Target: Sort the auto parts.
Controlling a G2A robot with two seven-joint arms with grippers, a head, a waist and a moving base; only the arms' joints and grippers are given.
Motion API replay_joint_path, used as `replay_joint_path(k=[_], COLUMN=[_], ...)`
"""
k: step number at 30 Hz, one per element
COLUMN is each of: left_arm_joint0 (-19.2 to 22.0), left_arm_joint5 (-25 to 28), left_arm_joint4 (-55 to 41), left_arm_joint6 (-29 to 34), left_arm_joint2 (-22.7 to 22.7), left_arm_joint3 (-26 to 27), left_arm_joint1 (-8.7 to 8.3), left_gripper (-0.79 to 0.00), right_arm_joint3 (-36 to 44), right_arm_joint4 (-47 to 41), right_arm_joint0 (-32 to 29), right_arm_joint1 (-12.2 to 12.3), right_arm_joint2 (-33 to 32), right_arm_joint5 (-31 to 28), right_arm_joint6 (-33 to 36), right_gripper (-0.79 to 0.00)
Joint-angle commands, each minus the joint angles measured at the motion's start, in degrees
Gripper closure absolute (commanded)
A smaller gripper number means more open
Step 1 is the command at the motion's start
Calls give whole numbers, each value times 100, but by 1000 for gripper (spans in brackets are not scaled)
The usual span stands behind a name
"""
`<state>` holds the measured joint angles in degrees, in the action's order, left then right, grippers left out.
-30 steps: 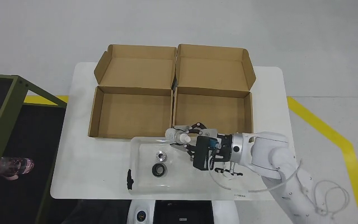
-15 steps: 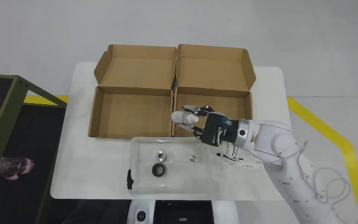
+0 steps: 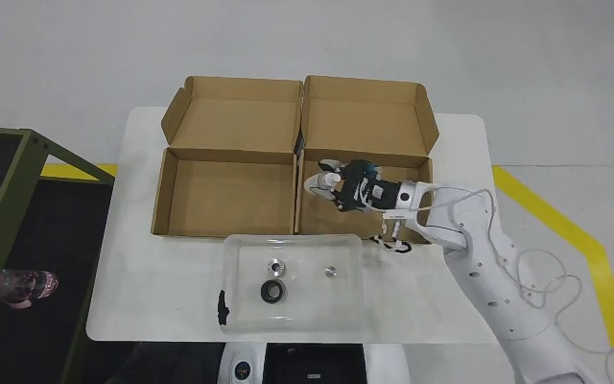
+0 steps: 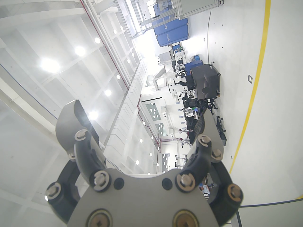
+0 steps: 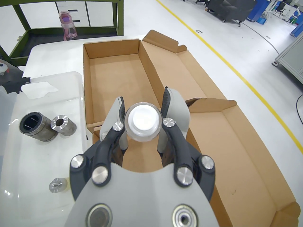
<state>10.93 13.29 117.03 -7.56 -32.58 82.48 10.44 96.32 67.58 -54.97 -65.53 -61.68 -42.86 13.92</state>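
Nearest the robot, a clear plastic tub (image 3: 228, 252) sits on the white table (image 3: 456, 154). In it a dark-bored bearing (image 3: 273, 292) and a metal bush (image 3: 276, 267) stand side by side, and a small metal piece (image 3: 330, 272) lies apart from them.

Just beyond the tub's far rim, the right gripper (image 3: 331, 181) pinches a white part (image 3: 317, 180) between its two fingers. The part lies about level, its long axis in line with the gripper and pointing to the robot's left. It hangs over the right cardboard box (image 3: 403, 197), just inside the wall that meets the left cardboard box (image 3: 225, 197).

Brown floor shows across both boxes, with most of the right box's open room on the robot's right of the gripper. Their lids fold back on the far side.

Around the table is pale floor with a yellow line (image 3: 552, 216), and a green rack (image 3: 29, 154) stands to the left.

The left gripper (image 4: 137, 109) faces a lit hall ceiling, its fingers spread.
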Motion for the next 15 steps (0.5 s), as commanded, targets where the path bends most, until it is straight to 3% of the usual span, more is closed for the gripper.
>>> replay_joint_path(k=[1,15], left_arm_joint0=[0,0], left_arm_joint5=[0,0], left_arm_joint4=[0,0], left_arm_joint6=[0,0], left_arm_joint2=[0,0], left_arm_joint3=[0,0], left_arm_joint1=[0,0], left_gripper=[-785,-785], right_arm_joint3=[-199,-1431], right_arm_joint4=[3,-24], right_arm_joint0=[125,809], right_arm_joint1=[-21,-198], right_arm_joint2=[71,665], right_arm_joint5=[22,14], right_arm_joint6=[47,297], right_gripper=[0,0])
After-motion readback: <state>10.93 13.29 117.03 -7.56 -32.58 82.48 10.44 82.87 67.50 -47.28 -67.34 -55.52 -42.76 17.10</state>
